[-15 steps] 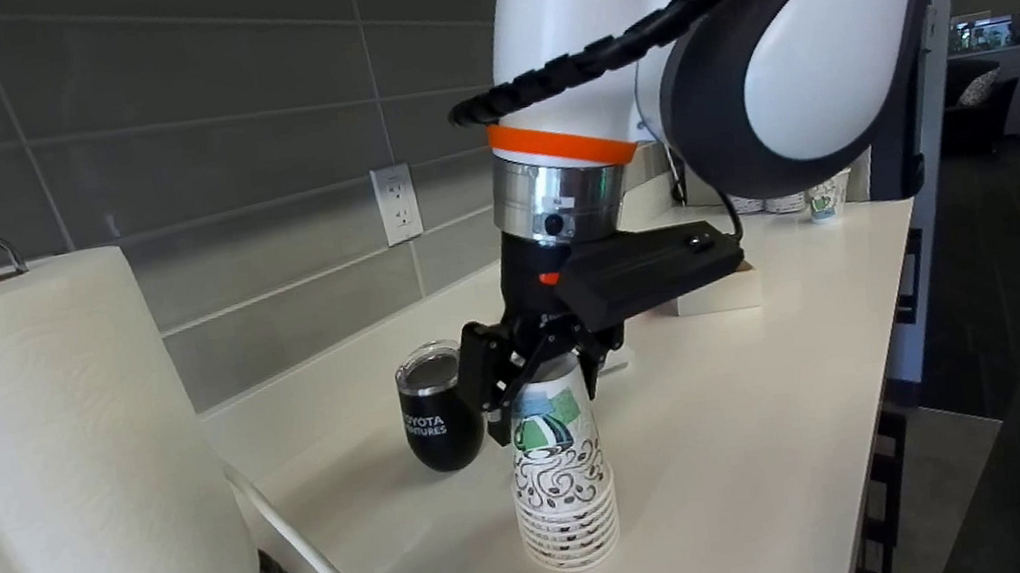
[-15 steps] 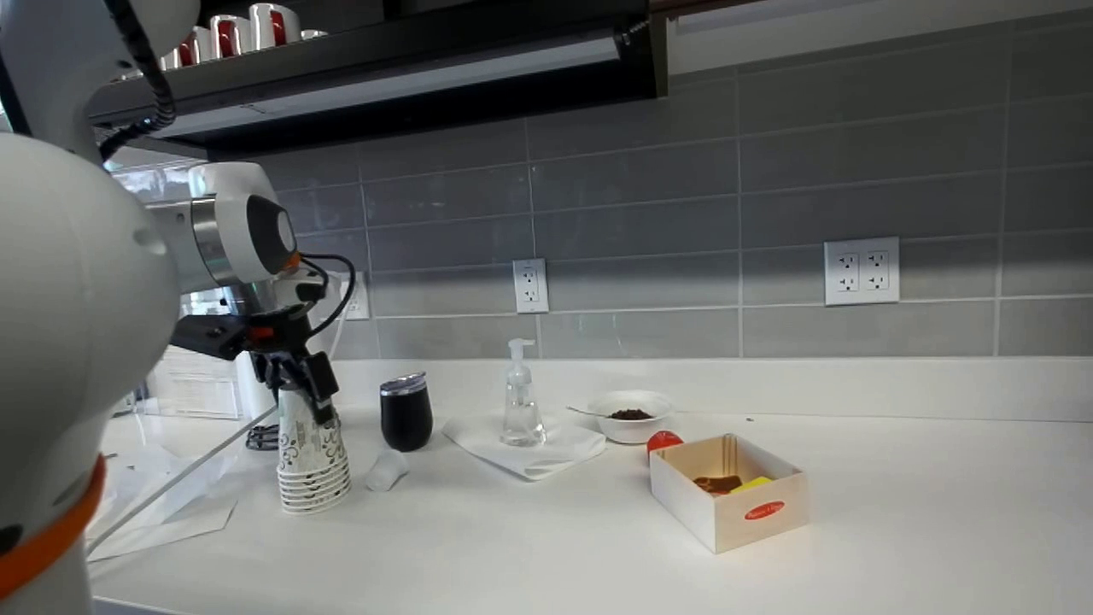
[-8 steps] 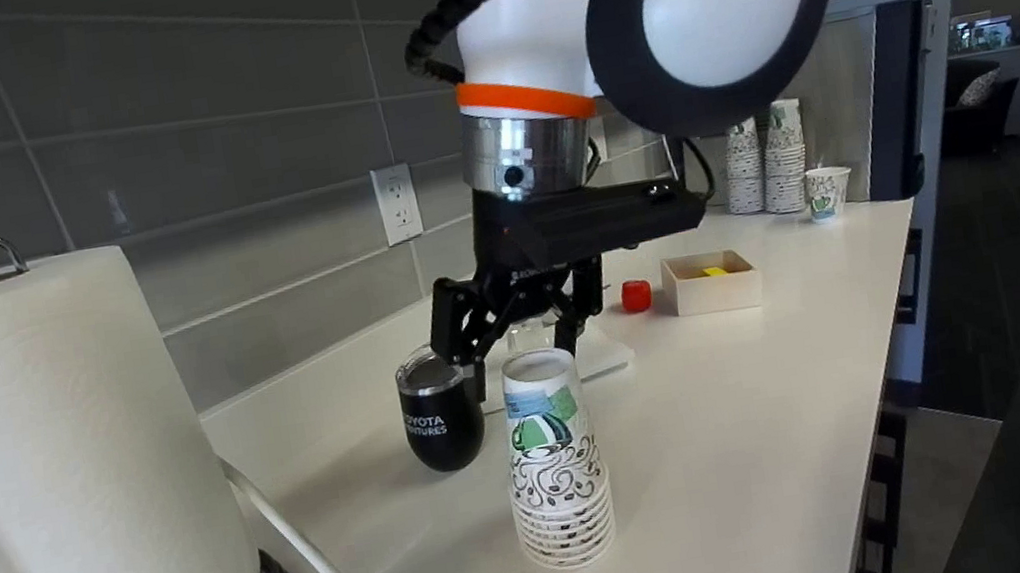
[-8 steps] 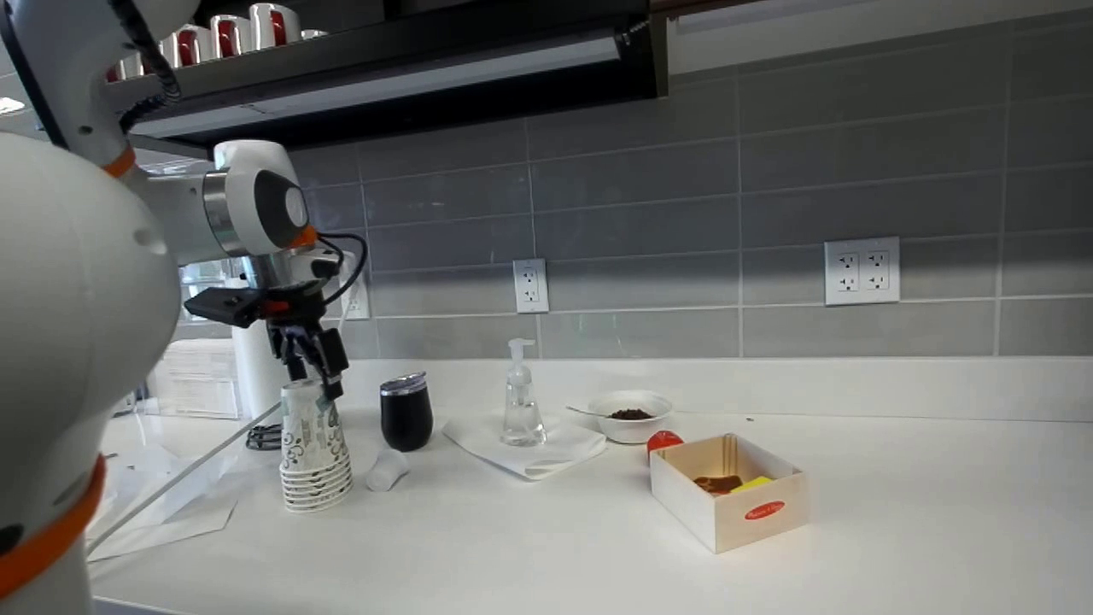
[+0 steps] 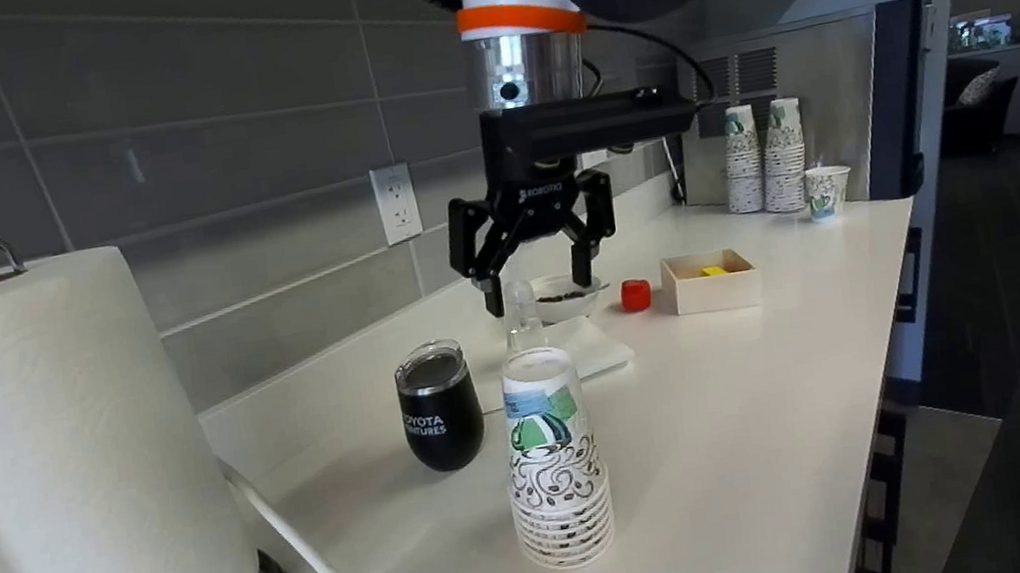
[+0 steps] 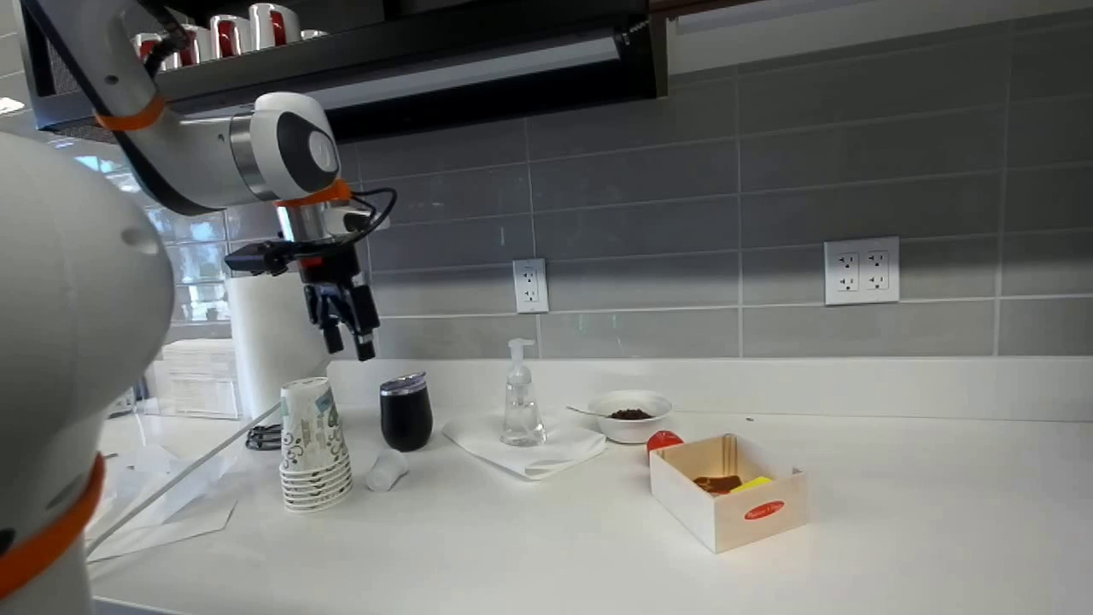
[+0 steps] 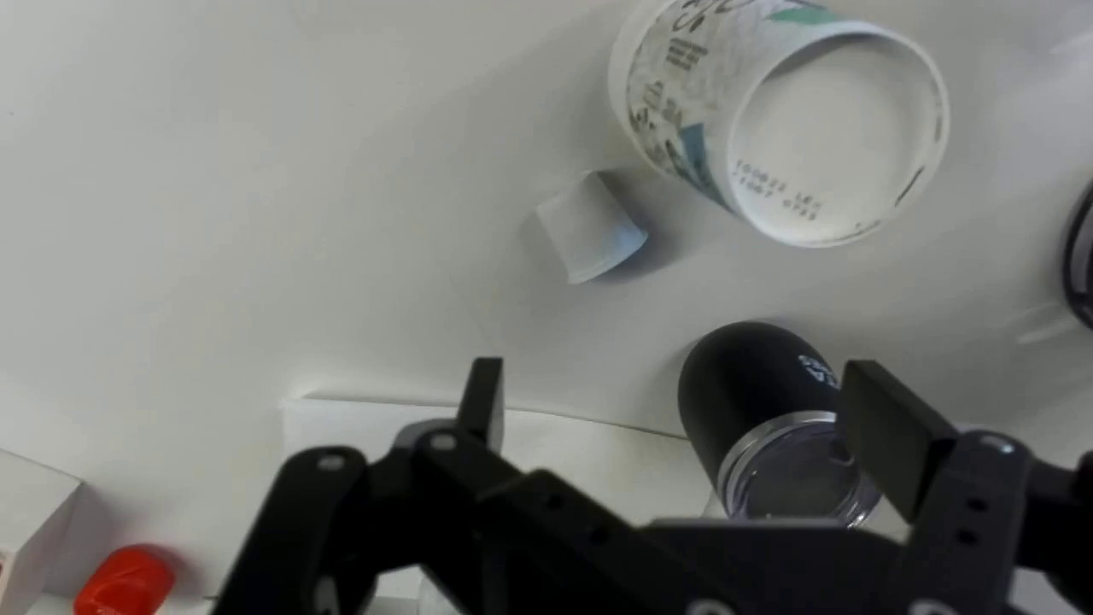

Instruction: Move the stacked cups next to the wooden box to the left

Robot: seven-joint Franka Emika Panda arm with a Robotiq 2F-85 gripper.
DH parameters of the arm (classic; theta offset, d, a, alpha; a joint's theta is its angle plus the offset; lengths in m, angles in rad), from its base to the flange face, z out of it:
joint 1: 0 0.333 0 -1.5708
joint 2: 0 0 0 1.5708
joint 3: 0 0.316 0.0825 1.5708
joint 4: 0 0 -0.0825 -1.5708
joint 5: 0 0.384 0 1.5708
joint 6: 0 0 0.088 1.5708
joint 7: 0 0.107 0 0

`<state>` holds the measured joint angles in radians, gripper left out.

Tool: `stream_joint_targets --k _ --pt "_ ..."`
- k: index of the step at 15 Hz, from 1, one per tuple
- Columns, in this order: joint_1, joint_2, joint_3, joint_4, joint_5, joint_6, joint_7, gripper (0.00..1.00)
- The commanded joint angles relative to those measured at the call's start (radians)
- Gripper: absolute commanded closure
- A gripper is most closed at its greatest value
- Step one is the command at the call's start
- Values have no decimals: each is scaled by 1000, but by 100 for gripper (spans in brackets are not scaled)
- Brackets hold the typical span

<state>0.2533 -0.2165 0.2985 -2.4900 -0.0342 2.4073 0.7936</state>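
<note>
Hovering off the stacked cups (image 5: 556, 461), gripper (image 5: 539, 289) jaws apart

I count one stack nearby; at the far end, in an exterior view, two cup stacks (image 5: 784, 159) and one single cup (image 5: 825, 193). One each: black tumbler (image 5: 443, 425), wooden box (image 6: 743, 518), bowl (image 6: 630, 432), pump bottle (image 6: 522, 410). Stacked cups stand inverted on the counter (image 6: 512, 547), apart from my gripper, lower and off to one side; wooden box well away.

1. From here, the stacked cups (image 5: 554, 462) show white, dark swirls, green-and-blue print.
2. Tumbler (image 5: 444, 430) at their ten o'clock: black, white lettering.
3. Wooden box (image 5: 718, 295), their two o'clock: light tan.
</note>
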Motion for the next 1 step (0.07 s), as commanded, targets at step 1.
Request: stream_joint_targets --k 1 --pt "-24 -56 -16 -5 44 -59 -30 0"
